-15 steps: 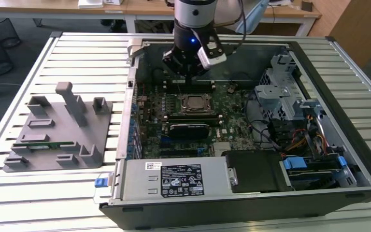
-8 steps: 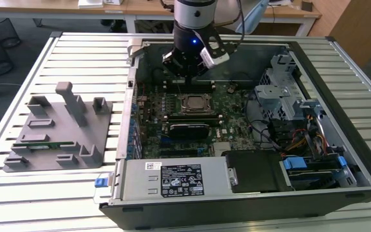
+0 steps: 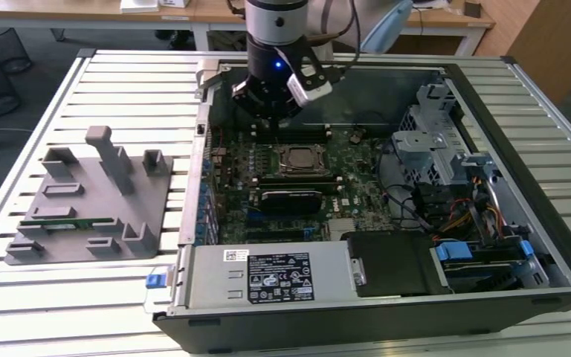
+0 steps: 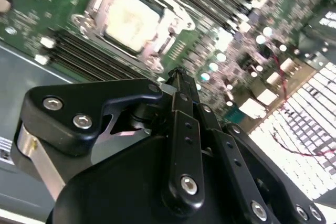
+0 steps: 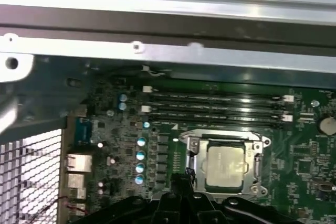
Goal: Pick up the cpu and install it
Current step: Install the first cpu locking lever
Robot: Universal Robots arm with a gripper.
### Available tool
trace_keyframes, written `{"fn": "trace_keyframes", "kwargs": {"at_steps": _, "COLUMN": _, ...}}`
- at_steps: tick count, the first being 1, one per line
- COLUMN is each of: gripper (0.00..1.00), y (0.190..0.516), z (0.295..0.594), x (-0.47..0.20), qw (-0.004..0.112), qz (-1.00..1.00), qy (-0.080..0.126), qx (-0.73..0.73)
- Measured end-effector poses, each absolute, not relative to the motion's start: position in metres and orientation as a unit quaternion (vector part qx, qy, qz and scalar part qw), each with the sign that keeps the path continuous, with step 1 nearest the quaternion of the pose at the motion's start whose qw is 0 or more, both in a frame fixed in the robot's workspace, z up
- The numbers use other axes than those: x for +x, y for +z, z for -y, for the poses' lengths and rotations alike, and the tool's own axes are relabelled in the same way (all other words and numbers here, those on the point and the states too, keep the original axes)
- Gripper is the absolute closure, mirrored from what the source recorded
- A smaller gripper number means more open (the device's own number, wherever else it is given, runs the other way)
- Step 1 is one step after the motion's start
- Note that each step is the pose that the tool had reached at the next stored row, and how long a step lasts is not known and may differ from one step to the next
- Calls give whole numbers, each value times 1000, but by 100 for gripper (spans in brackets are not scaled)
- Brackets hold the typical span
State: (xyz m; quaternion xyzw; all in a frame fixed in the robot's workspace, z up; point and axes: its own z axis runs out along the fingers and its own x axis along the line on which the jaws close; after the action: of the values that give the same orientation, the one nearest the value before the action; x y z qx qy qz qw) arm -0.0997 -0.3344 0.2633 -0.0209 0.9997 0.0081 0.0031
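The cpu (image 3: pixel 300 158), a pale silver square, lies flat inside its metal socket frame on the green motherboard (image 3: pixel 365 186) of the open computer case. It appears in both wrist views too, as the cpu (image 4: pixel 131 17) and the cpu (image 5: pixel 226 167). My gripper (image 3: pixel 268 115) hangs above the board's far part, over the memory slots, a short way behind the socket. In both wrist views the black fingers meet at one tip, gripper (image 4: pixel 176 73) and gripper (image 5: pixel 178 178), shut with nothing between them and held off the board beside the socket.
A grey fixture plate (image 3: pixel 87 201) with upright blocks and a green memory stick (image 3: pixel 68 222) sits at the exterior view's left. The case holds a power supply (image 3: pixel 265 275), a drive cage (image 3: pixel 444 149), cables and black memory slots (image 5: pixel 215 106). The case's metal wall (image 5: pixel 168 51) rises close behind.
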Motion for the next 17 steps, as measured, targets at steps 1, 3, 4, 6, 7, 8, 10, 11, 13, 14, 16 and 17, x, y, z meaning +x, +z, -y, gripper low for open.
{"fn": "trace_keyframes", "kwargs": {"at_steps": 1, "gripper": 89, "y": 263, "z": 334, "x": -103, "qw": 4, "qz": -1000, "qy": 8, "qx": -21}}
{"fn": "trace_keyframes", "kwargs": {"at_steps": 3, "gripper": 89, "y": 263, "z": 331, "x": -105, "qw": 4, "qz": -1000, "qy": 8, "qx": -21}}
{"fn": "trace_keyframes", "kwargs": {"at_steps": 4, "gripper": 89, "y": 263, "z": 329, "x": -105, "qw": 4, "qz": -1000, "qy": 8, "qx": -21}}
{"fn": "trace_keyframes", "kwargs": {"at_steps": 6, "gripper": 89, "y": 263, "z": 325, "x": -106, "qw": 4, "qz": -1000, "qy": 8, "qx": -21}}
{"fn": "trace_keyframes", "kwargs": {"at_steps": 7, "gripper": 89, "y": 263, "z": 323, "x": -107, "qw": 4, "qz": -1000, "qy": 8, "qx": -21}}
{"fn": "trace_keyframes", "kwargs": {"at_steps": 8, "gripper": 89, "y": 263, "z": 321, "x": -108, "qw": 4, "qz": -1000, "qy": 8, "qx": -21}}
{"fn": "trace_keyframes", "kwargs": {"at_steps": 10, "gripper": 89, "y": 262, "z": 319, "x": -109, "qw": 4, "qz": -1000, "qy": 8, "qx": -21}}
{"fn": "trace_keyframes", "kwargs": {"at_steps": 11, "gripper": 89, "y": 262, "z": 318, "x": -109, "qw": 4, "qz": -1000, "qy": 8, "qx": -21}}
{"fn": "trace_keyframes", "kwargs": {"at_steps": 13, "gripper": 89, "y": 261, "z": 316, "x": -109, "qw": 4, "qz": -1000, "qy": 8, "qx": -21}}
{"fn": "trace_keyframes", "kwargs": {"at_steps": 14, "gripper": 89, "y": 261, "z": 315, "x": -109, "qw": 4, "qz": -1000, "qy": 8, "qx": -21}}
{"fn": "trace_keyframes", "kwargs": {"at_steps": 16, "gripper": 89, "y": 260, "z": 314, "x": -110, "qw": 4, "qz": -1000, "qy": 8, "qx": -21}}
{"fn": "trace_keyframes", "kwargs": {"at_steps": 17, "gripper": 89, "y": 259, "z": 313, "x": -110, "qw": 4, "qz": -1000, "qy": 8, "qx": -21}}
